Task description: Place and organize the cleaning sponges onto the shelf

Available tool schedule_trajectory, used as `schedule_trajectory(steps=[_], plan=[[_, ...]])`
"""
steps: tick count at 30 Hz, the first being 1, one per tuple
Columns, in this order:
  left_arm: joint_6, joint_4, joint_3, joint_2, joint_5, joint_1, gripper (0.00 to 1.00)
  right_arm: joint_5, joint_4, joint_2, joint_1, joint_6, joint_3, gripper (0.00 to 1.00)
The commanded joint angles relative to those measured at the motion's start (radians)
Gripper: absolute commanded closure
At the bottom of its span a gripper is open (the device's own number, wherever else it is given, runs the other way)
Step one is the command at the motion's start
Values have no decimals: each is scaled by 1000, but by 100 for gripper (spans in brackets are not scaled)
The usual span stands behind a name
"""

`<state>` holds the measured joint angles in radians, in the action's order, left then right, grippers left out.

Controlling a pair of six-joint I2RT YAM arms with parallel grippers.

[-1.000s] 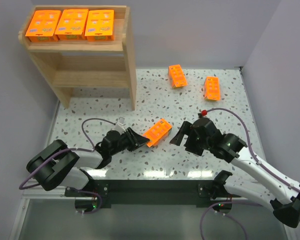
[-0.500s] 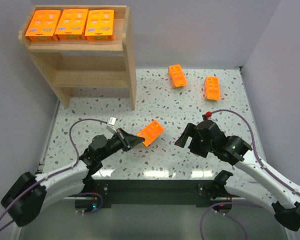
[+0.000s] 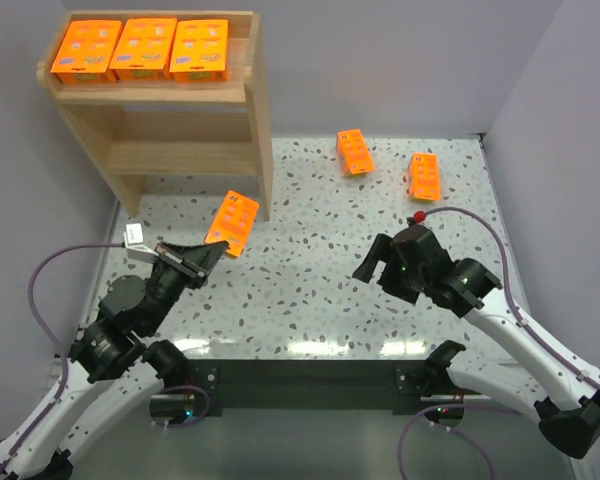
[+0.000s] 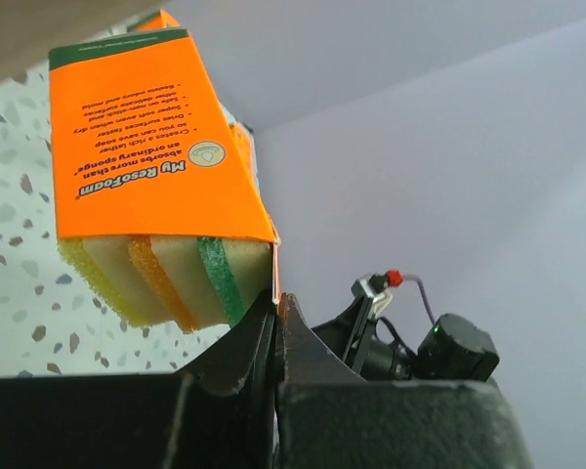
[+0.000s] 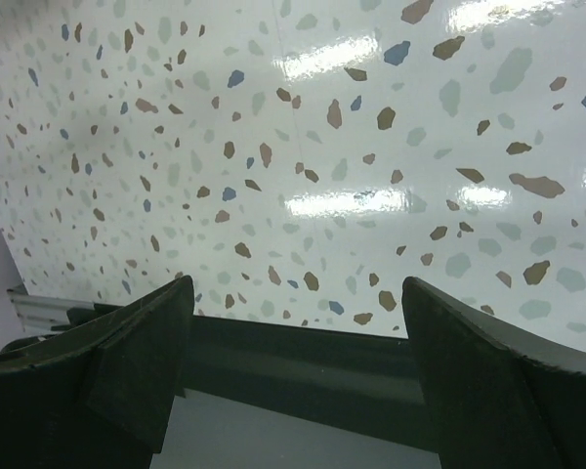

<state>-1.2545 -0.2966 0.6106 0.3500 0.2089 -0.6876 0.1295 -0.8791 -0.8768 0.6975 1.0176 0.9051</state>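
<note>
Left gripper is clamped tight on one sponge pack, pinching a thin edge of its card sleeve at the near end, jaws pressed together in the left wrist view. The held pack is up off the table, tilted, just in front of the shelf, by the foot of its right side panel; cannot tell if it touches the wood. Look of it: bright orange card sleeve, dark green strip across the far end, dark printed text reading "My ResoFoam" and "absorbs more than an ordinary sponge", small pale logo. The open near end shows pale foam sponges stacked inside with yellow, orange and green scouring layers. The face seen from above carries small pale and bluish marks. On the shelf's top tier sit three flat in a row, side by side: top-left pack, top-middle pack, top-right pack, same orange faces with small marks. Two lie flat on the speckled table at the far side, well apart from the arms: far-centre pack and far-right pack, each angled. Right gripper hangs over bare table with fingers spread wide, nothing between them.
</note>
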Motion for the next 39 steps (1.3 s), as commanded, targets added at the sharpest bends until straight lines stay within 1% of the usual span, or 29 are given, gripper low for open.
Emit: schedule_trajectory(steps=[1,3,4,6,7,9,10,12,13,15,16,17,18,19,21,22,23,24,25,31,34,39], plan=[[21,-147,92,-29,237,0,100,-63,37,-24,-39,-60,44,10],[27,-139,113,-25,294,0,100,-102,57,-50,-79,-85,49,10],[35,-101,115,-17,334,2,100,-128,60,-56,-102,-94,52,10],[61,-44,109,1,365,2,100,-128,69,-79,-110,-117,61,10],[84,49,104,35,368,2,100,-128,71,-85,-113,-126,72,10],[134,131,113,90,362,0,100,-148,81,-99,-116,-146,81,10],[138,173,123,157,371,0,100,-151,81,-106,-118,-149,92,10],[170,253,135,210,362,19,100,-165,85,-116,-121,-168,101,10],[178,352,138,249,312,39,100,-168,83,-123,-124,-175,112,10],[166,413,162,296,207,175,100,-169,83,-120,-125,-192,117,10],[147,439,172,346,66,238,100,-172,84,-117,-127,-194,114,10],[127,465,176,369,-7,364,100,-174,86,-116,-130,-203,110,10],[89,499,170,388,-119,417,100,-180,86,-113,-131,-205,107,10],[73,558,170,420,-152,486,100,-180,86,-110,-135,-206,106,10],[61,602,190,460,-201,531,100,-183,94,-100,-138,-208,97,10],[56,650,199,510,-273,549,100,-189,100,-99,-138,-203,88,10],[43,671,207,538,-311,589,100,-189,103,-93,-138,-202,84,10],[-6,707,204,567,-395,606,100,-189,106,-91,-139,-202,81,10],[-31,794,201,624,-432,634,100,-186,106,-93,-139,-202,80,10],[-149,1003,169,791,-534,669,100,-174,115,-96,-145,-212,78,10],[-183,1071,158,860,-548,669,100,-172,117,-103,-147,-217,77,10],[-172,1088,146,920,-494,669,100,-166,126,-96,-151,-214,60,10]])
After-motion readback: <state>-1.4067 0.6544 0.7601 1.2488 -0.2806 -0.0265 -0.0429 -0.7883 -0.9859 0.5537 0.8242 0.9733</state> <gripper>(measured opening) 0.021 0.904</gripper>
